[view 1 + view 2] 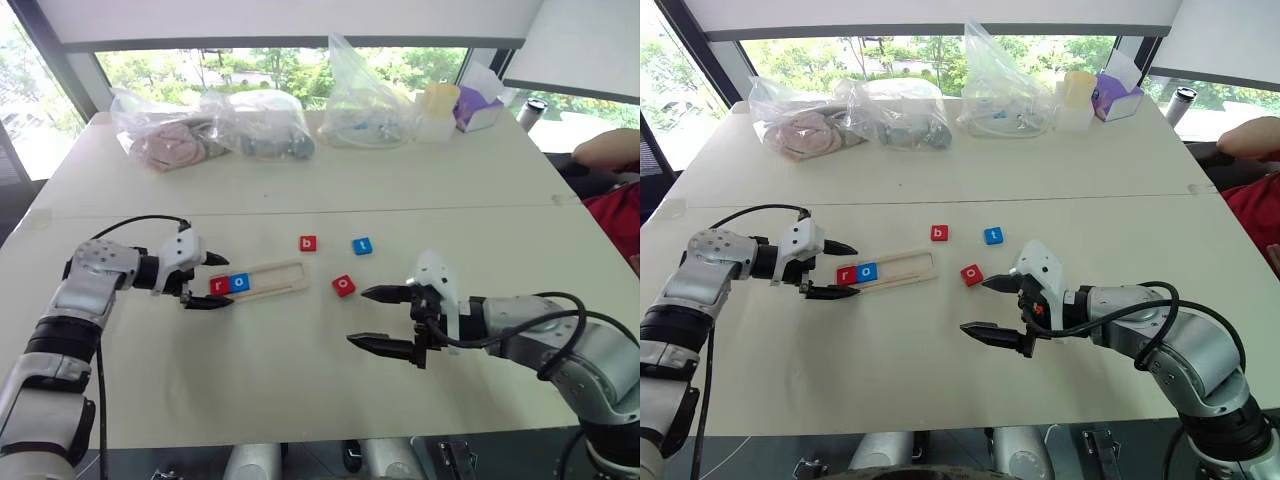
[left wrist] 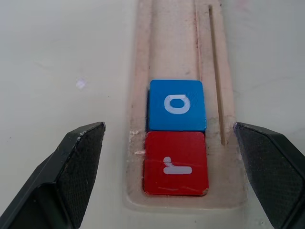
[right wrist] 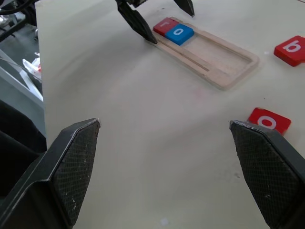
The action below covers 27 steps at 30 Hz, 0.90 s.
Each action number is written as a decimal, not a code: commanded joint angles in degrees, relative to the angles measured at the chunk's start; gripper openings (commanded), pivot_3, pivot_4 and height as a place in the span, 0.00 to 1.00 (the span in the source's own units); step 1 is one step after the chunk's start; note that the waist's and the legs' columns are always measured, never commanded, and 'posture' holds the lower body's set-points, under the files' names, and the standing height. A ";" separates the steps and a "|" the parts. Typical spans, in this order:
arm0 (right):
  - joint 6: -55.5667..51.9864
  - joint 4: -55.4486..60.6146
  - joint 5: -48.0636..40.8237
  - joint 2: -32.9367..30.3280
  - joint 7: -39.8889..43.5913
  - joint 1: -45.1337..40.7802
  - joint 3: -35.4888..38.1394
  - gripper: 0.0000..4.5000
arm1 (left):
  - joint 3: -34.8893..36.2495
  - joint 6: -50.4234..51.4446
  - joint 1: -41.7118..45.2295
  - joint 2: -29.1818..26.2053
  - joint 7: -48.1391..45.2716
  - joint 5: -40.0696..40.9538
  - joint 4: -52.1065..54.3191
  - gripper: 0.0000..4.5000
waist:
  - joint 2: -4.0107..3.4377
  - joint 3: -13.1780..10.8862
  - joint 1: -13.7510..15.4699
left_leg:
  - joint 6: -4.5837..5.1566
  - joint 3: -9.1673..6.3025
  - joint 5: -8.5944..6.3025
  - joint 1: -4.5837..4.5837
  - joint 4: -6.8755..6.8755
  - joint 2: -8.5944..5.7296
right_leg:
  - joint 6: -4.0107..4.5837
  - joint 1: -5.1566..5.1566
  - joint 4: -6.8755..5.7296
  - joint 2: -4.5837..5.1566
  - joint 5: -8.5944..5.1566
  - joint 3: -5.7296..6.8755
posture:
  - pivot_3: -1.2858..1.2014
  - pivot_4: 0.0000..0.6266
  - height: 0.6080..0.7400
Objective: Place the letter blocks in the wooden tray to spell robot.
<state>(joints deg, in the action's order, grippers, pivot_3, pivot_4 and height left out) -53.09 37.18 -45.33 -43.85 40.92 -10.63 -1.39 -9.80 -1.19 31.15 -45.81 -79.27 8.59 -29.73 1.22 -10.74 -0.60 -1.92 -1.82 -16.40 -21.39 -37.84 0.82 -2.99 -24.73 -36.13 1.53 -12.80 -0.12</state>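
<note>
The wooden tray (image 1: 270,280) lies left of the table's middle and holds a red "r" block (image 1: 219,285) and a blue "o" block (image 1: 239,282) at its left end. My left gripper (image 1: 213,280) is open, its fingers (image 2: 71,167) straddling that end of the tray with nothing gripped. Loose on the table lie a red "b" block (image 1: 308,243), a blue "t" block (image 1: 362,245) and a red "o" block (image 1: 344,285). My right gripper (image 1: 378,318) hangs open and empty just right of and nearer than the red "o".
Several clear plastic bags (image 1: 210,130) with contents, a cup (image 1: 440,105) and a purple tissue box (image 1: 480,105) line the table's far edge. A person's arm (image 1: 610,150) rests at the far right.
</note>
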 commanded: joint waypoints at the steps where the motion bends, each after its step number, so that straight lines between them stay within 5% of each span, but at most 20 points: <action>1: 1.82 1.76 0.71 -0.05 -0.39 0.44 1.16 0.99 | -0.34 2.49 -1.71 -0.03 -1.66 0.09 3.04 1.00 | 0.04 0.02 0.00 | 0.00 -0.03 0.00 -0.01 -0.02 0.02 | -0.01 0.00 -0.02 -0.01 0.00 0.00 | 0.52 0.24 1.00; 9: 3.27 0.56 2.83 0.60 -0.50 0.04 -0.22 0.99 | -1.20 2.87 -4.18 -1.69 -2.63 -1.88 3.88 1.00 | 0.03 0.02 -0.20 | 0.02 -0.03 -0.01 0.01 -0.07 0.03 | -0.02 0.01 -0.06 -0.03 -0.01 0.01 | 0.52 0.24 1.00; 14: 3.27 0.40 3.05 0.67 -0.35 -0.20 -0.21 1.00 | -1.05 3.99 -4.29 -1.49 -3.28 -1.49 3.68 0.70 | 0.01 0.03 -0.22 | 0.08 -0.02 -0.05 0.04 -0.08 0.05 | -0.01 0.01 -0.08 -0.07 -0.01 0.01 | 0.52 0.24 1.00; 27: 3.44 -0.93 4.01 0.31 -0.46 0.53 0.46 1.00 | -4.40 -2.40 0.30 0.27 -7.46 -3.12 10.21 0.70 | 0.03 0.02 0.01 | 0.09 -0.01 -0.05 -0.03 -0.09 0.02 | 0.00 0.01 -0.04 -0.03 -0.01 0.00 | 0.52 0.24 1.00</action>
<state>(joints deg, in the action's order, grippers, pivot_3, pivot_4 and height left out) -50.76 35.59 -41.36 -43.66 40.37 -9.98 -1.91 -13.32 -3.11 30.60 -45.61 -85.68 5.60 -20.65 1.26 -10.72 -0.59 -1.84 -1.83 -16.45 -21.43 -37.93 0.83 -2.99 -24.72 -36.17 1.50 -12.81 -0.12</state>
